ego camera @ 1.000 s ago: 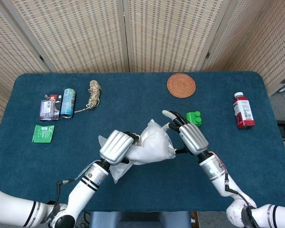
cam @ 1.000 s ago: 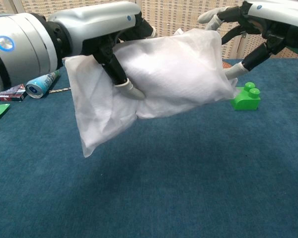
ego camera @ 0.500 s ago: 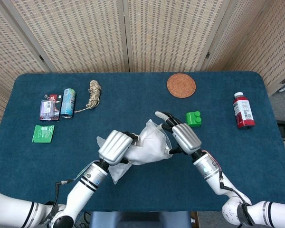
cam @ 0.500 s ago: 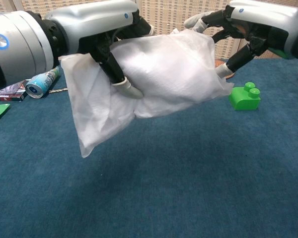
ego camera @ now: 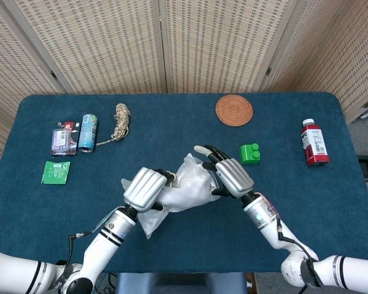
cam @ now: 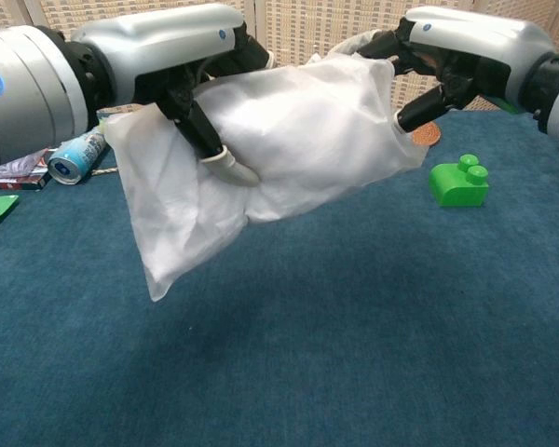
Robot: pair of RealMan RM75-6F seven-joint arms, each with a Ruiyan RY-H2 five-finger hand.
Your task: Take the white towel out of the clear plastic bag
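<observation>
The clear plastic bag (ego camera: 187, 187) (cam: 298, 121) with the white towel inside hangs in the air above the middle of the blue table (ego camera: 184, 245). My left hand (ego camera: 145, 188) (cam: 177, 60) grips its left part from above, thumb across its front and fingers behind its top edge, and a loose corner droops below. My right hand (ego camera: 233, 176) (cam: 456, 47) holds the bag's right end, fingers over the top and thumb against the side. The towel is wholly inside the bag.
A green block (ego camera: 250, 153) (cam: 459, 181) lies just right of the hands. A woven coaster (ego camera: 233, 110) lies behind it, and a red bottle (ego camera: 313, 143) sits further right. At far left are a can (ego camera: 88, 132), a rope coil (ego camera: 121, 120) and two packets (ego camera: 64, 140).
My right hand has moved left and closed around the bag's right end. The left hand and bag have drifted slightly left, still lifted.
</observation>
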